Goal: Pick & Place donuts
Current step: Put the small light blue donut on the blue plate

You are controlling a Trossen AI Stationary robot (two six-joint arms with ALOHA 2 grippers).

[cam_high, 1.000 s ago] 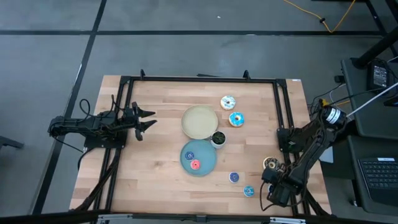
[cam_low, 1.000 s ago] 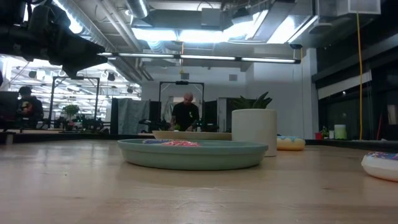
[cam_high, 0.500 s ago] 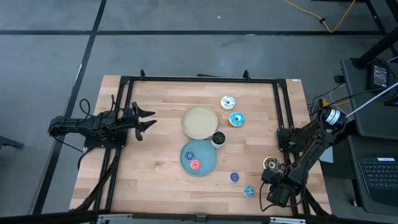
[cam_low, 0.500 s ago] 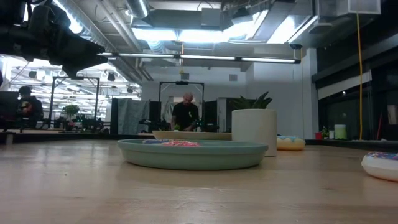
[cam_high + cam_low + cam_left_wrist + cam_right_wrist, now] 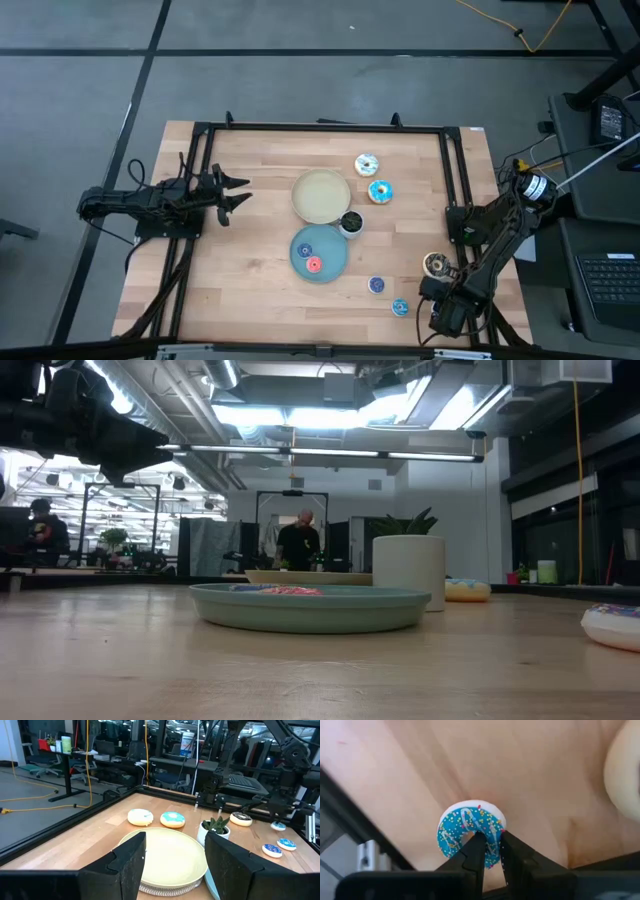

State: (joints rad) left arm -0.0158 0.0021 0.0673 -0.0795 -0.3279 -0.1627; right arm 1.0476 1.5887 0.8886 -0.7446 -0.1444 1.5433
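My right gripper [image 5: 415, 300] is near the table's near right corner, shut on a tiny blue sprinkled donut [image 5: 400, 307], which also shows in the right wrist view [image 5: 470, 832]. Another tiny blue donut [image 5: 376, 285] and the dark brown donut [image 5: 434, 264] lie on the table close by. The white-iced donut [image 5: 367, 164] and the light-blue-iced donut [image 5: 380, 191] lie at the far right. A tiny blue donut [image 5: 305, 250] and a pink one [image 5: 314, 264] lie on the blue plate [image 5: 335, 262]. My left gripper [image 5: 236, 193] is open and empty at the table's left. My right gripper pinches the tiny blue donut's ring wall [image 5: 491, 851] between its two fingers. One fingertip [image 5: 478, 840] seems to stand in the hole and the other at the outer rim. Whether the donut rests on the table or is lifted clear, I cannot tell.
A cream plate [image 5: 321, 196] lies at the table's middle, with a small potted plant [image 5: 351, 222] between it and the blue plate. A black frame [image 5: 455, 180] runs along the table's far, left and right sides. A person stands in the room beyond [image 5: 299, 543].
My right arm has shifted a little toward the table's near edge, so more of the dark brown donut shows. The tiny blue donut stays where it was.
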